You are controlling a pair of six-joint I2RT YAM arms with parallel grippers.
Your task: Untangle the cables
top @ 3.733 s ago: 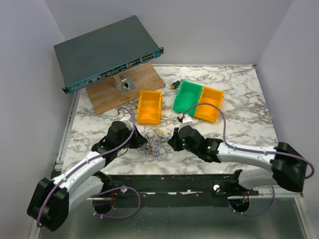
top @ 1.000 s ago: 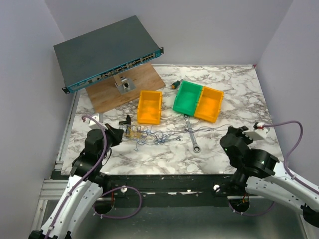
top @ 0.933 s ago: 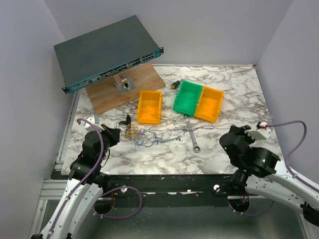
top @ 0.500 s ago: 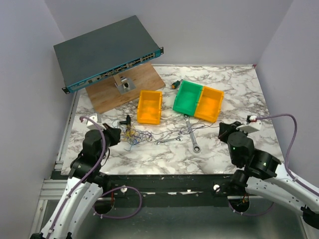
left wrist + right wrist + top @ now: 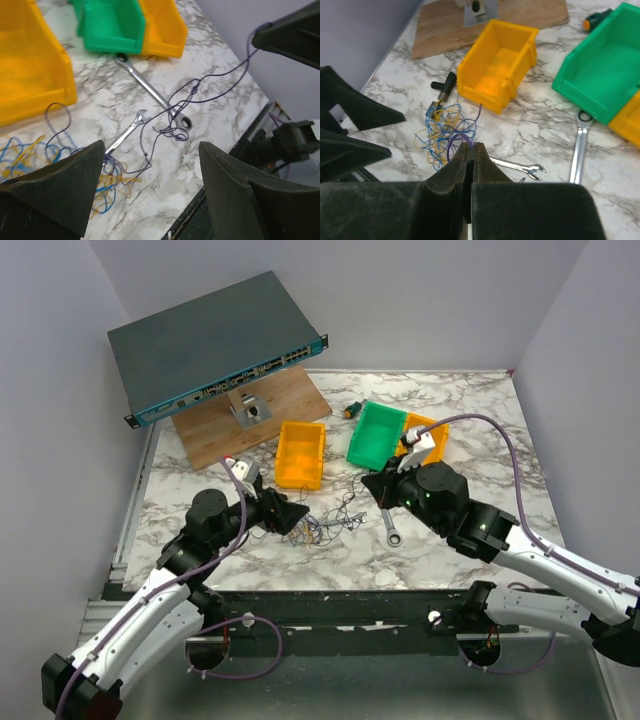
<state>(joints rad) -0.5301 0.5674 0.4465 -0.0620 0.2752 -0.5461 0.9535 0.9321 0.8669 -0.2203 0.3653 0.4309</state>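
Observation:
The cables (image 5: 312, 531) lie as a loose blue, yellow and purple tangle on the marble, in front of the orange bin. My left gripper (image 5: 297, 514) hovers at the tangle's left edge, its jaws wide open and empty; the left wrist view shows purple strands over the marble between the fingers (image 5: 55, 190) and the tangle (image 5: 35, 155) to their left. My right gripper (image 5: 471, 146) is shut on a thin purple cable (image 5: 220, 75). That strand rises from the table to the right gripper (image 5: 372, 486), which hangs above the spot just right of the tangle (image 5: 445, 130).
A long ratchet wrench (image 5: 391, 525) and a small open wrench (image 5: 517, 167) lie under the purple strand. Behind stand an orange bin (image 5: 300, 454), a green bin (image 5: 377, 434) and a yellow bin (image 5: 432, 445). A network switch (image 5: 215, 345) and wooden board (image 5: 290, 400) sit far left.
My left gripper has opened, let go of the tangle and moved right. My right arm has swung left and forward to the middle, keeping the purple strand pinched. The stretched cables have slackened.

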